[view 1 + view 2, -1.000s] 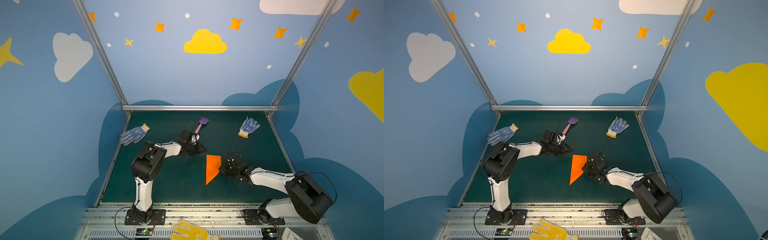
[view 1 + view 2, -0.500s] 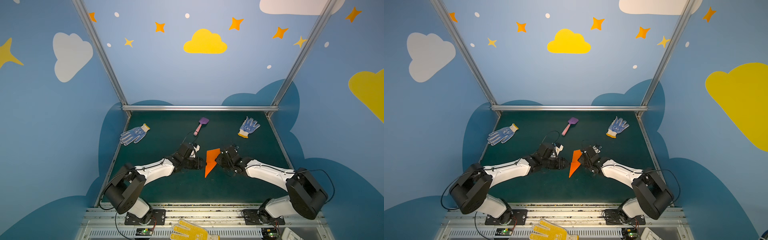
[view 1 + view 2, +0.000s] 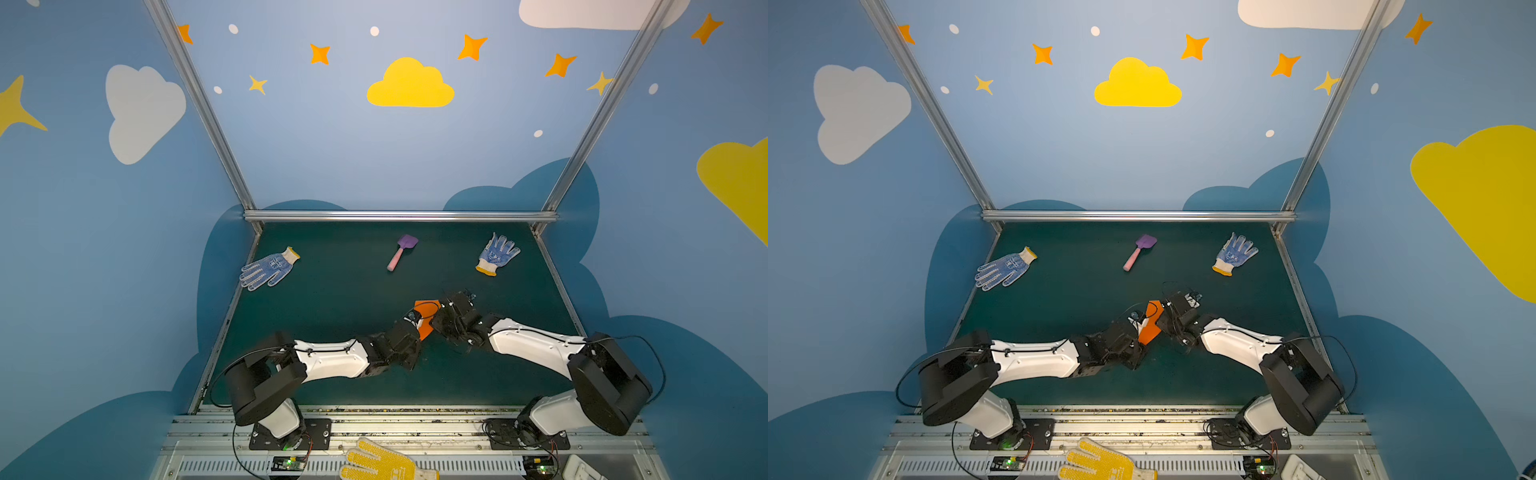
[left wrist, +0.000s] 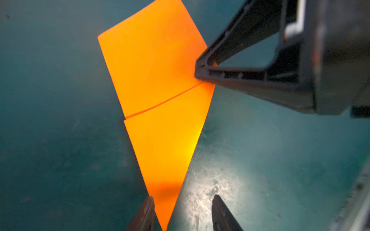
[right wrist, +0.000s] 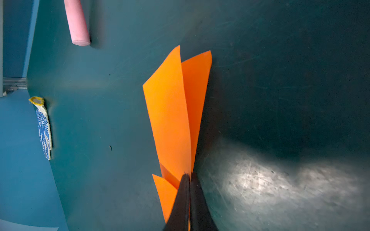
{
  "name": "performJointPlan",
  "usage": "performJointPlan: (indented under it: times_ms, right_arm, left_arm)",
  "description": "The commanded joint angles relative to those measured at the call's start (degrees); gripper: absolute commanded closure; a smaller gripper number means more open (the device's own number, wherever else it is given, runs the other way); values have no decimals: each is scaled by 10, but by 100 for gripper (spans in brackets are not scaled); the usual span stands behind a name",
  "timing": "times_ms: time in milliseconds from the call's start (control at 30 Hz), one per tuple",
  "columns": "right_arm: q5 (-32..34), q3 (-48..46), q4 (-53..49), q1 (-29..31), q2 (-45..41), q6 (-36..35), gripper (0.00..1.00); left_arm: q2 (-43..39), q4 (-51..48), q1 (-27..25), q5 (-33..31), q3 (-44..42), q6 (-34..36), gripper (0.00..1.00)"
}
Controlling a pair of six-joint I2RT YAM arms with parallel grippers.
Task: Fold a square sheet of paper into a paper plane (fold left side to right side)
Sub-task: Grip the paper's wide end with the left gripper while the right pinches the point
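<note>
The square sheet of paper (image 3: 426, 328) (image 3: 1150, 326) is bright orange and folded into a slim pointed dart with layered flaps. It hangs above the middle of the green mat (image 3: 332, 307). My right gripper (image 5: 188, 176) (image 3: 441, 322) is shut on its long edge, and the flaps (image 5: 172, 120) fan away from its tips. In the left wrist view the paper (image 4: 160, 80) tapers down to a point. My left gripper (image 4: 182, 198) (image 3: 417, 337) stands open, with that point between its fingers, close to one finger (image 4: 149, 208).
A purple-headed spatula with a pink handle (image 3: 401, 251) (image 5: 77, 22) lies at the back middle. Blue dotted gloves lie at the back left (image 3: 268, 270) and the back right (image 3: 496, 253). A yellow glove (image 3: 382, 461) rests on the front rail.
My left arm swung from beside the spatula to the front middle, and its gripper opened around the paper's point. My right gripper raised the paper off the mat, turned it and carried it slightly back.
</note>
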Motion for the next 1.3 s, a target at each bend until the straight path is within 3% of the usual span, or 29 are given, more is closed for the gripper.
performJointPlan:
  times_ms: [0,667,1067,1267]
  right_arm:
    - [-5,18,-18,3,3,-5,100]
    - [-23,28,-25,2,7,4,100]
    - [-26,30,-27,-4,-2,5,100]
    - [-31,29,-26,-7,0,7,100]
  left_arm:
    - [15,28,-9,-74,12,36,52]
    - [82,65,-12,-103,51,71,57]
    - [92,63,-12,-107,40,69,49]
    - [99,65,-12,-107,37,68,50]
